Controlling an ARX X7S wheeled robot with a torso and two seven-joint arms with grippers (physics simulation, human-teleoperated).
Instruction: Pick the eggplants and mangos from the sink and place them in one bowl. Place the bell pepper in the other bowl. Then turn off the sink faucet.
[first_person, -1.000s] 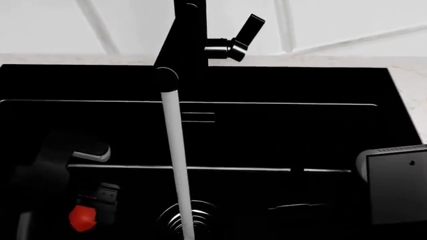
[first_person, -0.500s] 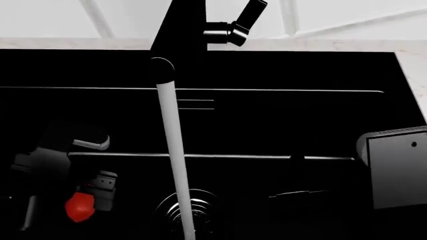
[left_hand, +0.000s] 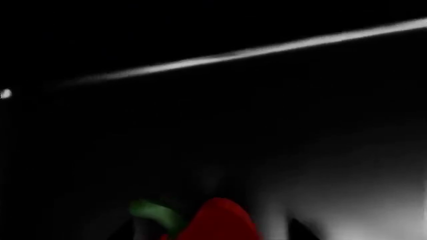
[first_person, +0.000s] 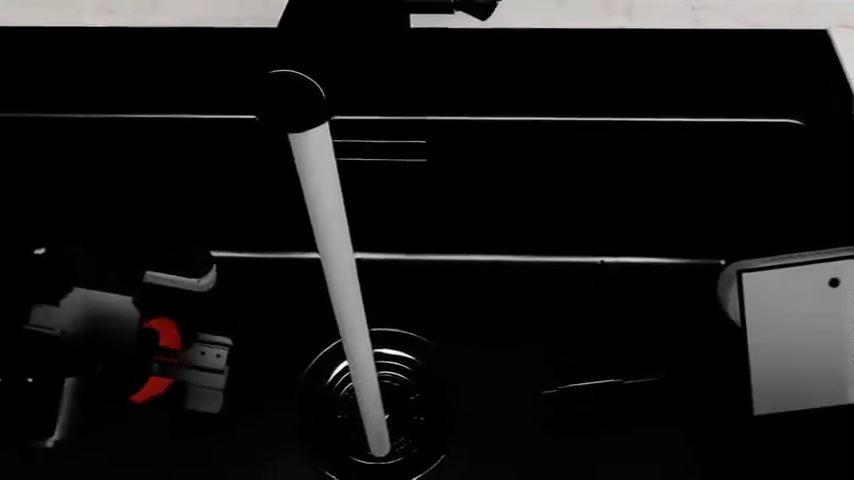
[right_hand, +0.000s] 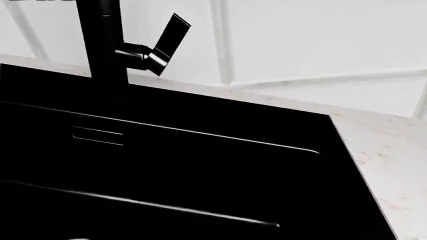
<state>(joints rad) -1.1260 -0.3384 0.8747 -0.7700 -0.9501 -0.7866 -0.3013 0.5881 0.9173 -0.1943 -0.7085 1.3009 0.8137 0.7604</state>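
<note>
Downward went the head camera's gaze within a second: the black angular faucet (first_person: 350, 12) slid almost out at the top of the head view, and the round ribbed drain (first_person: 374, 400) came fully into sight. Over the same second the small, blocky bright red bell pepper (first_person: 156, 361), earlier showing as a full red lump beneath the left pincer (first_person: 167, 368), shrank to a thin red crescent between the pincer's grey jaws. That suggested the jaws had closed around it, and the pick-up of the pepper looked close to complete, though whether it had cleared the floor of the glossy black rectangular sink (first_person: 534, 190) could not be told.

From the left wrist camera the pepper (left_hand: 220, 220) sat right at the pincer's mouth, its short green stem (left_hand: 155, 212) just beside the red body.

A white stream of water (first_person: 334, 290) ran from the spout to the drain, well apart from the left pincer, so the tap had yet to be shut off; its black side lever (right_hand: 163, 42) stood tilted up. Only the grey housing of the right arm (first_person: 798, 330) showed, its pincer unseen. No eggplants, mangos or bowls appeared.
</note>
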